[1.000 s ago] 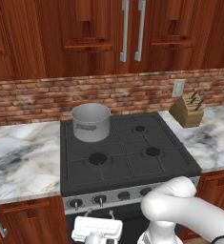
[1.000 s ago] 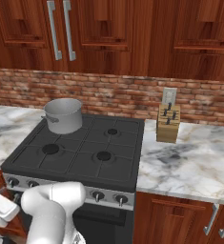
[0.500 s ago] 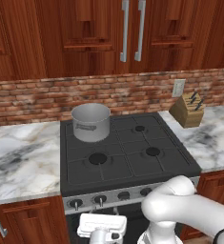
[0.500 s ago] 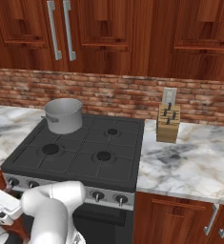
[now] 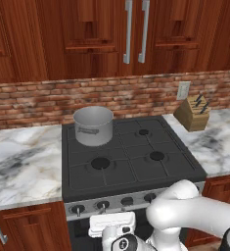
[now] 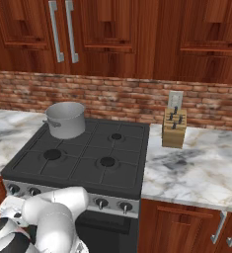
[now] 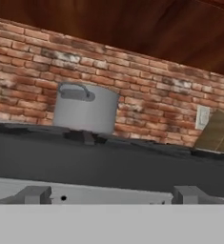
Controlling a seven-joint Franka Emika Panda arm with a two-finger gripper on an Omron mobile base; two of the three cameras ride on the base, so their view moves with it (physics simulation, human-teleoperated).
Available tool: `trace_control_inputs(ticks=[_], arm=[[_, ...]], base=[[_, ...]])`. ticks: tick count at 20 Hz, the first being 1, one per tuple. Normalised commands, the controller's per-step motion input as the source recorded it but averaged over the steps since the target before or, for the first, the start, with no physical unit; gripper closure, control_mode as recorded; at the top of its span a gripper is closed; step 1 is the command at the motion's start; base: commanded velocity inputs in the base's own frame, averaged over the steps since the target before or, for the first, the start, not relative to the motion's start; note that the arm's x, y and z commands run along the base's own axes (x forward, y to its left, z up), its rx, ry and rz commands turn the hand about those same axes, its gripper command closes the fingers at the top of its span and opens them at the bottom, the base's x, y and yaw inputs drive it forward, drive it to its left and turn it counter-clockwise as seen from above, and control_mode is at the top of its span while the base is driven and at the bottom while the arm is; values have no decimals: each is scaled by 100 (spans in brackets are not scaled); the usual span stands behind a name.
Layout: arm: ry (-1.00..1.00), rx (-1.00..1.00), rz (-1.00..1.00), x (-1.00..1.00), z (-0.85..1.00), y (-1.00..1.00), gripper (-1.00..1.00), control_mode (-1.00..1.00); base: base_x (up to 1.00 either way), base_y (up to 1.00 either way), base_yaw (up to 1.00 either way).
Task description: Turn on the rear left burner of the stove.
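We see the stove (image 5: pixel 131 171) between marble counters (image 5: pixel 23 166), a pot (image 5: pixel 93 125) at its ten o'clock burner, brick wall (image 5: pixel 48 100) behind; our gripper's (image 5: pixel 111 226) opening we cannot tell.

My stove (image 5: pixel 131 169) looks matt dark grey on top, with a brushed silver metal strip along the near edge. The pot (image 5: pixel 93 125) is dull grey metal. Counters (image 5: pixel 23 164) are glossy veined marble, cabinets (image 5: pixel 62 39) polished reddish wood, back wall (image 6: pixel 117 99) rough brick.
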Motion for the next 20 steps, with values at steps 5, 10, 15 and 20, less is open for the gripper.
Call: trace_control_inputs(ticks=[5,10,15,20], arm=[[-1,11,10,30,-41,-12,-100,-100],[0,7,10,38,-32,0,-100,-100],[-1,6,8,30,-45,0,-100,-100],[-1,2,6,26,-51,0,-100,-100]], base=[[0,0,0],[0,0,0],[0,0,0],[0,0,0]])
